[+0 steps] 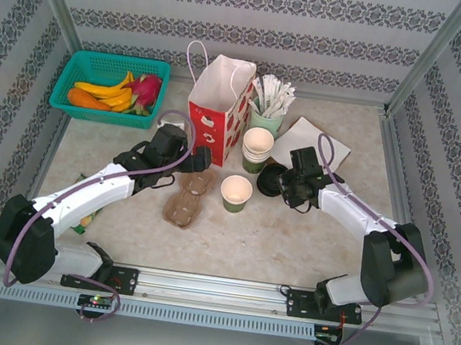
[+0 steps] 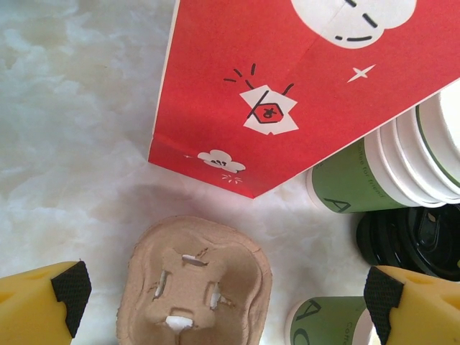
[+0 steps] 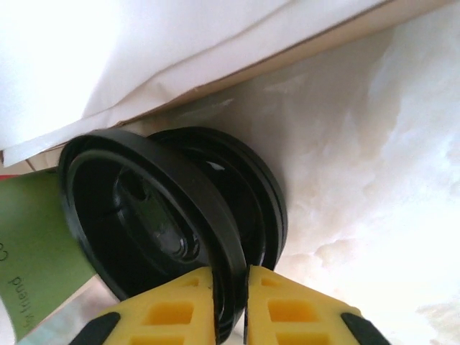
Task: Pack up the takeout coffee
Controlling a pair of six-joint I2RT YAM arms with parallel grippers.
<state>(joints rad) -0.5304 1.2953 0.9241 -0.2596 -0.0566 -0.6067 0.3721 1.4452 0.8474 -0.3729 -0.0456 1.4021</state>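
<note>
A small green paper cup (image 1: 236,193) with a cream rim stands open at the table's middle, and its wall (image 2: 327,323) shows in the left wrist view. The brown two-well pulp tray (image 1: 188,198) lies left of it. My left gripper (image 1: 196,161) hovers open over the tray's far well (image 2: 194,287), one finger (image 2: 61,298) on each side, touching nothing. Black lids (image 1: 271,180) sit right of the cup. My right gripper (image 3: 230,302) is shut on the rim of the top black lid (image 3: 144,215), tilting it up off another lid (image 3: 267,205) below.
The red-and-white paper bag (image 1: 218,106) stands just behind the tray. A stack of green cups (image 1: 257,149) and a cup of wrapped straws (image 1: 270,101) stand beside it. White paper (image 1: 312,143) lies at back right. A green fruit basket (image 1: 109,87) sits far left.
</note>
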